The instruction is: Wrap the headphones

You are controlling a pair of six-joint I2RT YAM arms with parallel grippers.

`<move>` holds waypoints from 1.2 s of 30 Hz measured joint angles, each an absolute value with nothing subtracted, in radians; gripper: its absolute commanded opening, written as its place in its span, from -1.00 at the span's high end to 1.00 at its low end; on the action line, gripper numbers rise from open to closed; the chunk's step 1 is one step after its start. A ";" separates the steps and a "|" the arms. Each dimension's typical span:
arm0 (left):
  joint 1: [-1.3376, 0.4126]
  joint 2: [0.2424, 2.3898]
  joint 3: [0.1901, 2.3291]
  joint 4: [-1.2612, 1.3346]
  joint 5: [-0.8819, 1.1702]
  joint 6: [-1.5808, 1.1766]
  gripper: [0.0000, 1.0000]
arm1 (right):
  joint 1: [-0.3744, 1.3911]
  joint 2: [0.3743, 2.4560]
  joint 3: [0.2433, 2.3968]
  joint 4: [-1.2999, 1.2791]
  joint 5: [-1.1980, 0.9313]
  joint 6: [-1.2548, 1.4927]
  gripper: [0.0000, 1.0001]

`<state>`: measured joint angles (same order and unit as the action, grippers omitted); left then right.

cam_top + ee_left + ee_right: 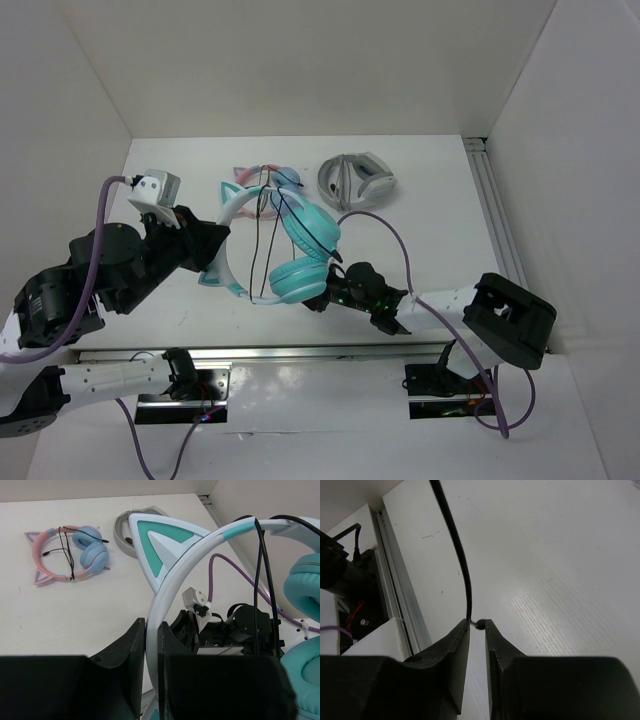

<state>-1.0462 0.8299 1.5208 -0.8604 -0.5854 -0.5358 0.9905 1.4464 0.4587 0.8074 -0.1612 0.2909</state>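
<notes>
From above, we see the headphones (300, 240) mid-table (430, 250), held by the left gripper (215, 250). The right gripper (322, 292) is by the lower cup. Pink headphones (262, 175) and grey headphones (357, 180) lie behind. At the left wrist, we see both fingers (125, 650) clamped on the headband (160, 605). At the right wrist, we see the black cable (459, 555) hanging into the gap between the part-open fingers.

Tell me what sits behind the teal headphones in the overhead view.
The pink-and-blue cat-ear headphones lie just behind the teal headphones, which cover their near edge from above. The grey-and-white headphones lie farther right, uncovered.
</notes>
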 measured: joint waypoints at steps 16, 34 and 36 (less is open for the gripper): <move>-1.046 0.830 1.521 -0.860 -0.588 -0.536 1.00 | 1.018 1.460 0.495 0.791 -0.083 0.268 -0.20; -1.046 0.847 1.521 -0.861 -0.579 -0.536 1.00 | 1.047 1.576 0.596 0.755 0.056 0.225 0.18; -1.046 0.847 1.521 -0.861 -0.579 -0.536 1.00 | 1.045 1.578 0.594 0.758 0.043 0.226 0.18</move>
